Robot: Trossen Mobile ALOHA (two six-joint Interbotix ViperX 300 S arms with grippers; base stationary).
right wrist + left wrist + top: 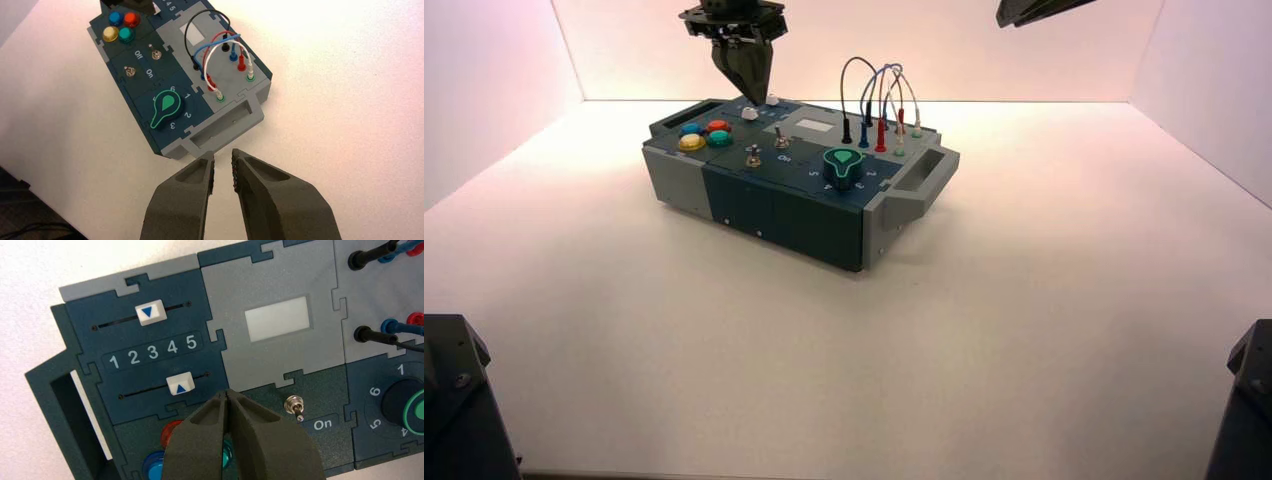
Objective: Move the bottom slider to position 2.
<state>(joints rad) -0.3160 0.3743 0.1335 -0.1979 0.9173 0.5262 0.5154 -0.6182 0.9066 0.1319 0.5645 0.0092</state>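
High view, box: the box (769,205) sits turned on the bench (984,350), its dial side toward my right.
High view, left arm: I have the left jaws (758,99) over the far left part of the box, tips down by the two white knobs.
High view, bottom slider: the bottom slider (749,114) is the nearer white knob, behind the coloured buttons (705,136).
High view, right arm: only a dark bit of the right arm (1034,9) shows at the far edge, well apart from the box.
Left wrist view, jaws: my left jaws are closed tip to tip, with nothing between them.
Left wrist view, bottom slider: its knob lines up with the printed 4 — not at 2 — and the jaws are near it, not touching.
Left wrist view, top slider: the top slider (151,312) is on its own slot, across the printed numbers (153,351).
Left wrist view, switch: a metal switch (294,405) stands beside the "On" print.
Right wrist view, jaws: the right jaws (223,155) idle off the box's grey handle (225,127) — parted by a slim gap, holding nothing.
Right wrist view, wires: black, red, blue and white wires (206,62) arch over the grey panel.
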